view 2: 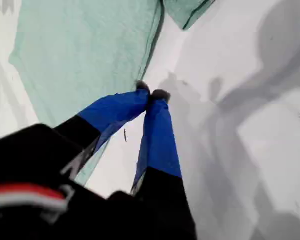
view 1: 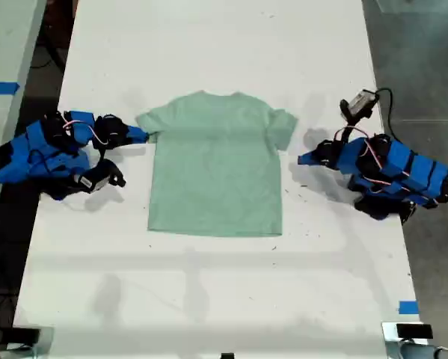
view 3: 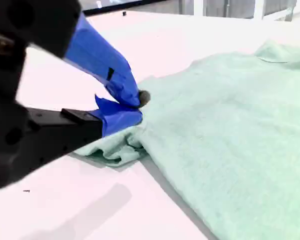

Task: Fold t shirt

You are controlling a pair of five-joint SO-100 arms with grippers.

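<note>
Our t shirt lies flat on the desk; my second gripper jaws clamp its sleeve, my first gripper jaws together beside it.

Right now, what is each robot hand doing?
My first hand: shut, empty, beside the pale mint-green cloth t-shirt.
My second hand: shut on the t-shirt's sleeve.

The t shirt is looking like soft, matt, slightly fuzzy cloth; the worktop is showing smooth white; my end effectors' fingers are showing smooth blue tape.
</note>
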